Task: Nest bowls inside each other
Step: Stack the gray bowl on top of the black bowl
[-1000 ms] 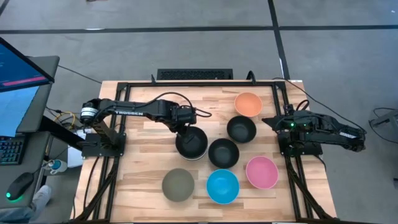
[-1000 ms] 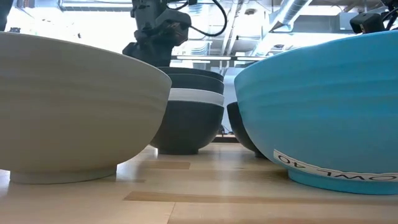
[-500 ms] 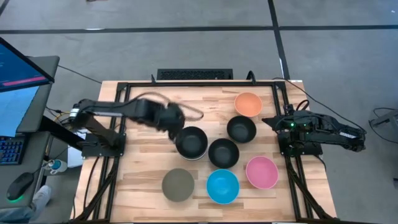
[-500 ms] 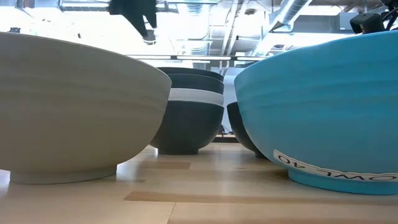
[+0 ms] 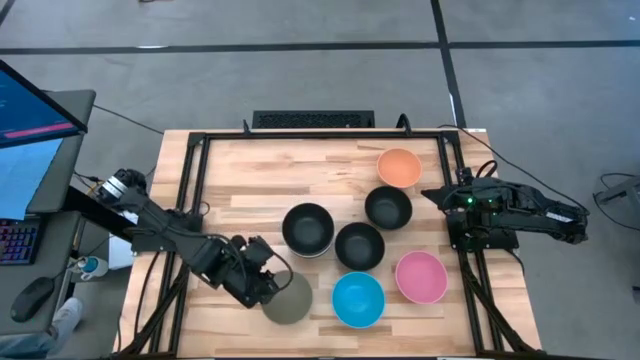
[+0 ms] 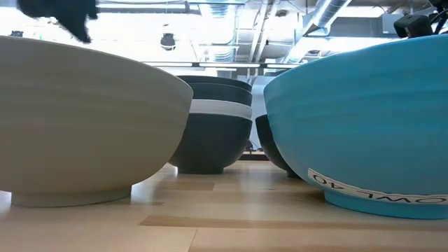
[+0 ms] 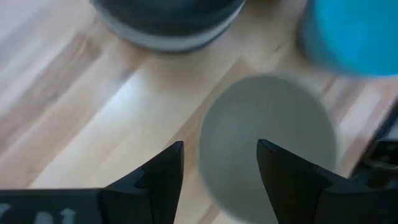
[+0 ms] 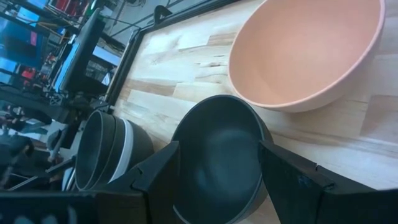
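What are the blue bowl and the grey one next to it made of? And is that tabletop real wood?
The blue bowl looks like moulded plastic: even colour, matte sheen, faint rings round its wall, a printed label near the foot. The grey bowl shows the same rings and dull finish, so probably plastic too. The tabletop looks like pale wood, joined strips with visible grain, though a laminate can't be ruled out.

A robotics lab or workshop — the wooden table (image 5: 250,180) sits in a black metal frame (image 5: 195,160) on a grey concrete floor (image 5: 300,60), with a monitor (image 5: 30,130) and keyboard (image 5: 20,240) at one side (cables trail nearby). The low view shows exposed ceiling ducts (image 6: 329,14) — an industrial room.
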Motion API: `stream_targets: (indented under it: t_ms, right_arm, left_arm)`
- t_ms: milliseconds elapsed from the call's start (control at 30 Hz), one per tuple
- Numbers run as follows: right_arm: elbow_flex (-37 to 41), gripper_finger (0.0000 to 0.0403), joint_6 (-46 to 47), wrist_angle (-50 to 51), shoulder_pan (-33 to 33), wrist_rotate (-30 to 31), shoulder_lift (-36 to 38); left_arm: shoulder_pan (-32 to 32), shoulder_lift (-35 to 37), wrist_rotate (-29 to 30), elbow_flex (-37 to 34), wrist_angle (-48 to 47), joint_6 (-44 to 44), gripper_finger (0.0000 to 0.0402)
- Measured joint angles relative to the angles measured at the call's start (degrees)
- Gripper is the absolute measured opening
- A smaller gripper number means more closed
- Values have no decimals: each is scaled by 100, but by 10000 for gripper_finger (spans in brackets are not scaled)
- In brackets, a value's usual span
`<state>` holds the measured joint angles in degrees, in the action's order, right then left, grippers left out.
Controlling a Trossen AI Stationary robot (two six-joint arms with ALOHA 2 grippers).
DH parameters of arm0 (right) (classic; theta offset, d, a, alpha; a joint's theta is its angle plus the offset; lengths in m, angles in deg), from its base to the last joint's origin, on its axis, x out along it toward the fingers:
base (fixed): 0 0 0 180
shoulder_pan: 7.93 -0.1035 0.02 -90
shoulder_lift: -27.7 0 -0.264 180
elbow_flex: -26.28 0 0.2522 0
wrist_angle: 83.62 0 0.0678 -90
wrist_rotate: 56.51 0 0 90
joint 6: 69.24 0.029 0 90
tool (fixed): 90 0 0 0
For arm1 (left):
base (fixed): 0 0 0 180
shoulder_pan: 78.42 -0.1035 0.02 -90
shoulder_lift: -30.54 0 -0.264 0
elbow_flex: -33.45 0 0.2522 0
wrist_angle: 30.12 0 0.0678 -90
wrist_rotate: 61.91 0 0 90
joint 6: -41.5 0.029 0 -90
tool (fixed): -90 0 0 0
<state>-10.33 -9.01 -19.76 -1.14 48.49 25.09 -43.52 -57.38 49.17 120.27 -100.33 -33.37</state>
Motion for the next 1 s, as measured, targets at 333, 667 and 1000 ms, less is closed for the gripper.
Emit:
stream_targets:
  t_ms: [333, 667, 1000]
  right_arm:
    - [0, 240, 17, 4, 0, -4, -2]
    - [0, 240, -8, 7, 0, -7, -2]
    - [0, 240, -25, 7, 0, -6, 0]
  left_arm:
    - [-141, -28, -758, -799, 494, -240, 195]
    - [-357, -28, -904, -851, 780, -78, 195]
    - [-367, -30, -1206, -1157, 1130, -234, 195]
